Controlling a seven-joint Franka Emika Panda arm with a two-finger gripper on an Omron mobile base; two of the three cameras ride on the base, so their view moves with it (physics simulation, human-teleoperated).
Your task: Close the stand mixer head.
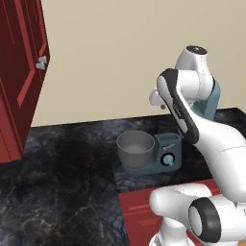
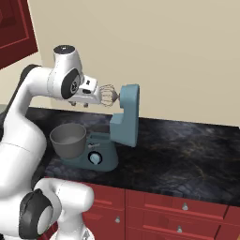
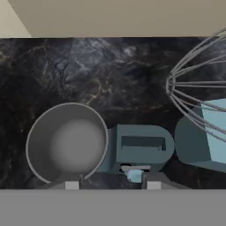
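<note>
- Two small grey finger tips (image 3: 72, 185) at the bottom of the hand view, set well apart, nothing between them: released.
- One two-finger gripper (image 2: 79, 104) on the white arm, held above one grey metal bowl (image 2: 68, 140) and just beside the whisk.
- One silver wire whisk (image 2: 108, 95), pointing sideways toward the gripper.
- One elongated teal-blue stand mixer head (image 2: 127, 115), tilted up and back on its hinge, open, standing well clear of the bowl.
- One teal mixer base (image 2: 98, 153) with one round light-blue dial (image 2: 95, 158), on one dark marbled countertop (image 2: 187, 154).
- Red cabinet drawers (image 2: 183, 211) below; three small silver knobs visible.
</note>
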